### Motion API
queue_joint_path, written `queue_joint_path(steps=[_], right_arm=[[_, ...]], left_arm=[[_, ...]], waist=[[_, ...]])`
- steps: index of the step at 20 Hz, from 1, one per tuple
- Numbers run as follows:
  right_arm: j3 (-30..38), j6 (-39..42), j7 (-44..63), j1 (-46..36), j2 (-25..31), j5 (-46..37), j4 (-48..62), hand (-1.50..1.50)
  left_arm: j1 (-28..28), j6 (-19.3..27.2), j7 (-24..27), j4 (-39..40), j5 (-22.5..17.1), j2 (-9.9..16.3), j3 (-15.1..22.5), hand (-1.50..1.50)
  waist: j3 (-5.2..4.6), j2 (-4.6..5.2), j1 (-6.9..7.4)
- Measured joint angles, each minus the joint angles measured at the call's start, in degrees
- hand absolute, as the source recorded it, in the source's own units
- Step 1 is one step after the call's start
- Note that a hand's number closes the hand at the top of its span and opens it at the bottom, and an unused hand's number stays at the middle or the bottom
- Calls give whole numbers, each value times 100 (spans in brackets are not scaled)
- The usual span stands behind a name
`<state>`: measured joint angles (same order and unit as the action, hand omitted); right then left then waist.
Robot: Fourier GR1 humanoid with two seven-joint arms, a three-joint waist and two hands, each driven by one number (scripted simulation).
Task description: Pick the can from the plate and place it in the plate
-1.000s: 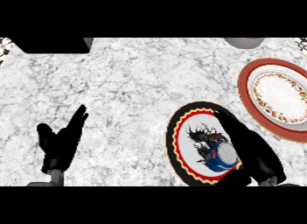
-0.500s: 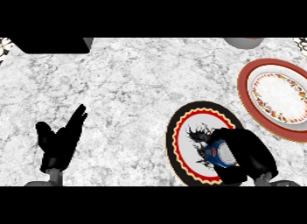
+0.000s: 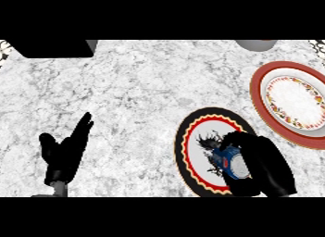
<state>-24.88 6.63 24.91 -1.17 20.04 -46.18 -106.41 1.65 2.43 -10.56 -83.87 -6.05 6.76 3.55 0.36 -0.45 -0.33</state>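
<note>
Right hand [image 3: 264, 166] with fingers [image 3: 236, 139] curled round the can [image 3: 229, 162] on the black-rimmed plate [image 3: 192, 143], gripping for the lift to the red plate [image 3: 260, 92]; left hand [image 3: 65, 152] resting, fingers spread.

The blue can [image 3: 232, 163] lies on its side on the black-rimmed plate [image 3: 196, 141], its pale end facing the lower right, partly hidden under black fingers. The red-rimmed plate [image 3: 262, 95] sits apart to the upper right, white in the middle.
</note>
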Motion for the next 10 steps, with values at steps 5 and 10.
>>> queue_joint_path(steps=[5,10], right_arm=[[-952,-980,268,547,-591,-1138,-535,150],[-1339,-1785,541,903,-902,-2064,-1076,150]], left_arm=[[7,4,-66,-13,11,2,-22,0],[-11,-38,46,63,5,-12,-66,0]], waist=[[1,-15,-29],[5,-15,-38]])
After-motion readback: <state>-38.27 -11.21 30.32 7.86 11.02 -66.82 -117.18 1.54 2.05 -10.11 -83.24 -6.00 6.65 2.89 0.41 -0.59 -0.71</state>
